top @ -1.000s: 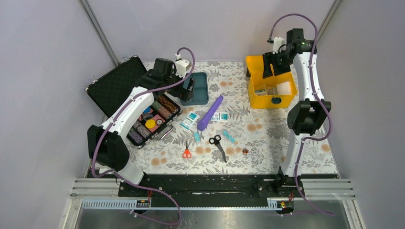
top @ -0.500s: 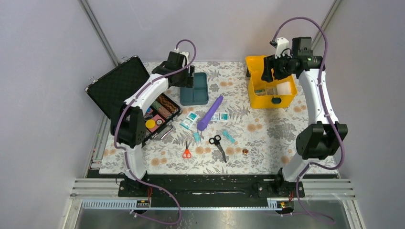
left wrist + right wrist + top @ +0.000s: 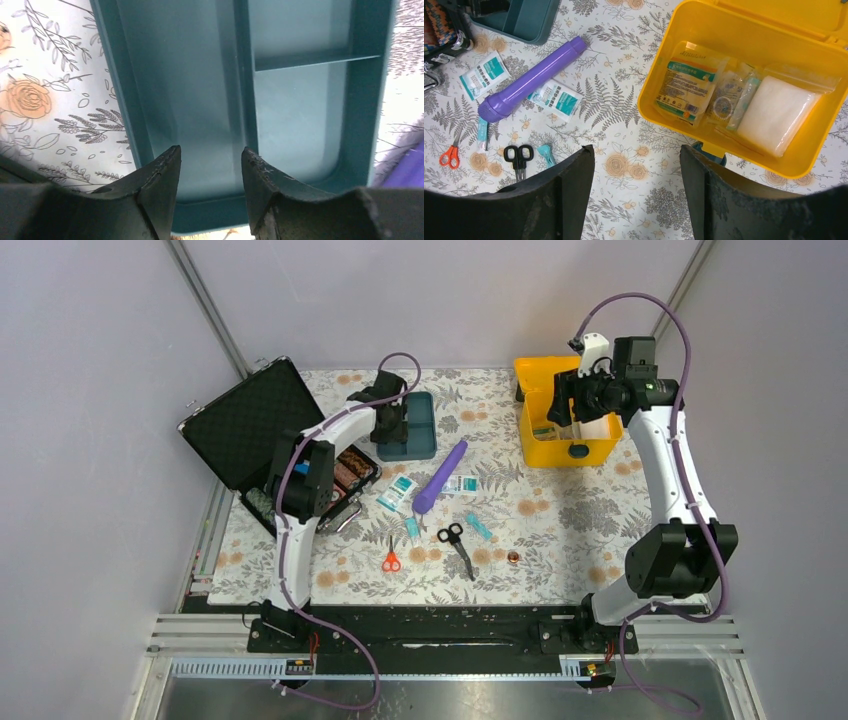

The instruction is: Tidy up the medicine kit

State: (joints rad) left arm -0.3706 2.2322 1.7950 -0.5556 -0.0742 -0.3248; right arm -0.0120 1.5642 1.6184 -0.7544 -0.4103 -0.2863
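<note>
The medicine kit is a yellow case at the back right with its lid up. In the right wrist view, the kit holds gauze packets and a white pad. Its teal divided tray lies apart on the cloth at the back left. My left gripper hangs low over that tray. In the left wrist view, the left gripper is open with a narrow gap over the tray's left compartment, and nothing is between the fingers. My right gripper hovers high by the kit. The right gripper is open and empty.
A black hard case with colourful rolls stands open at the left. On the floral cloth lie a purple tube, two sachets, black scissors, orange scissors and a small brown round thing.
My left arm has folded in, and its gripper has dropped toward the tray with the jaws narrowing. The right arm swung a little to the right, its jaws unchanged.
</note>
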